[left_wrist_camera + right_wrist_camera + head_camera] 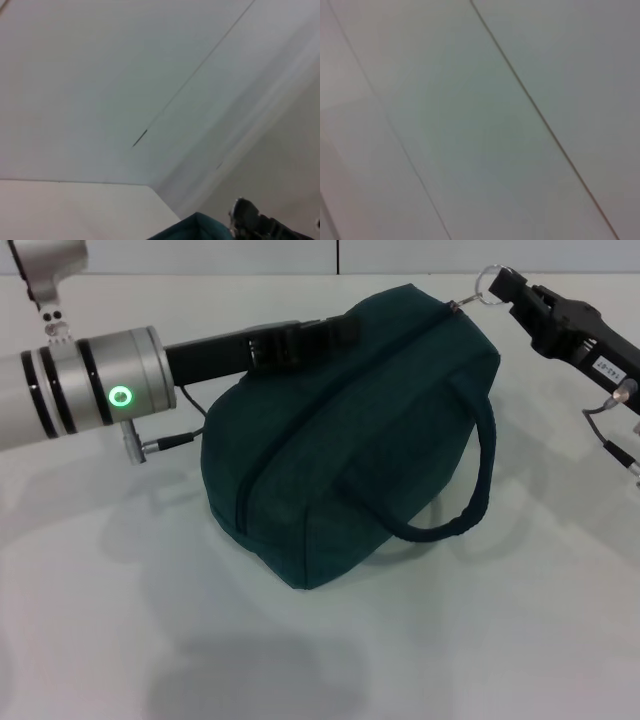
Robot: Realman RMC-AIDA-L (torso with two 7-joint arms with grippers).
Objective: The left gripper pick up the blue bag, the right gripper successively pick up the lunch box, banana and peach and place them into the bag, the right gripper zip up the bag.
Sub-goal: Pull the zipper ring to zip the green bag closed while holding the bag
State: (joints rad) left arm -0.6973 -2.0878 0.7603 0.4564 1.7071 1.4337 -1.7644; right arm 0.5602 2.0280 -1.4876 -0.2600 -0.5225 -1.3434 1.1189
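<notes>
Zipping is the step in hand: your right gripper [497,285] pinches the zipper ring [487,282] at the far end of the blue bag [340,440], which sits bulging on the desk [120,620]. Your left gripper [330,335] lies against the bag's far side, jaws' state unclear. Next, judge whether the zip [300,430] is fully closed, then let go.

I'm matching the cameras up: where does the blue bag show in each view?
Head view: blue bag fills the centre of the table.
Left wrist view: only a corner of it, at the lower edge.
Right wrist view: not in it.
Shared landmark: the right gripper beside the bag's end.

A plain white desk [150,640] runs back to a pale panelled wall [200,255] split by a thin dark seam.
</notes>
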